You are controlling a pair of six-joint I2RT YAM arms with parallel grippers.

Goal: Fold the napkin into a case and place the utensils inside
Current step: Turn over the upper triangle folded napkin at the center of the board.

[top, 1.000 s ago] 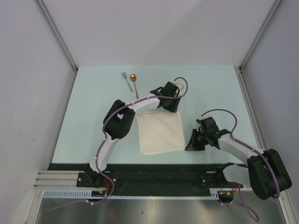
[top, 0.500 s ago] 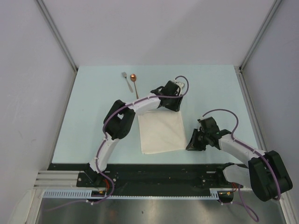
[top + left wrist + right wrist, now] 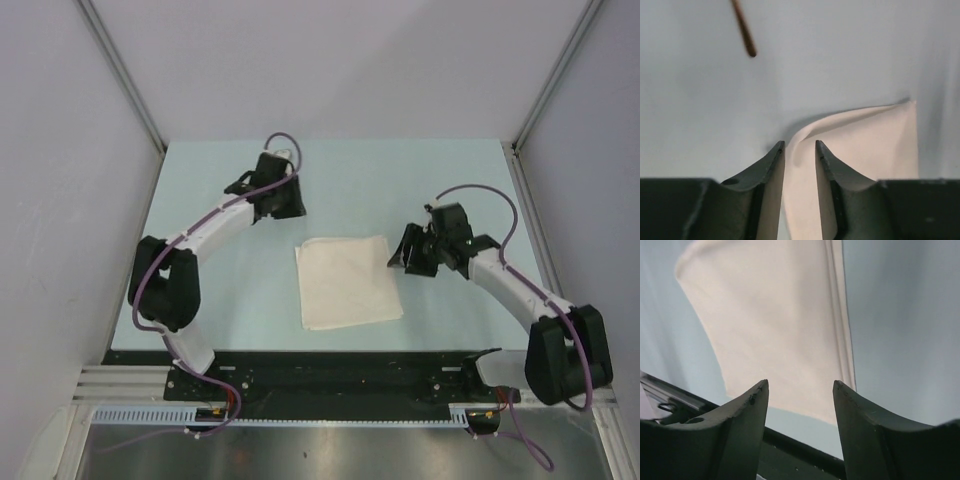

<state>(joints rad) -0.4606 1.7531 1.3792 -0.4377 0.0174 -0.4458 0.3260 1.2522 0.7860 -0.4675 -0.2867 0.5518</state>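
Right hand (image 3: 800, 385) gapes empty just beside the folded cream cloth napkin (image 3: 348, 282) on the pale tabletop (image 3: 460, 180); my left hand (image 3: 800, 145), narrowly parted, empty, hovers near the napkin's upper-left corner. Folding unfinished, I judge: next, pinch its right edge.

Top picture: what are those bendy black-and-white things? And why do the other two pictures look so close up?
They are two robot arms, the left arm and the right arm, bolted at the near edge of a pale blue table. The top picture comes from a camera above them. The other two come from small cameras on the wrists, so each shows its own dark fingers at the bottom. A folded cream napkin lies on the table. The right gripper hangs open over it. The left gripper is open too, near a napkin corner. Neither holds anything. The thin brown stick is probably a spoon handle.
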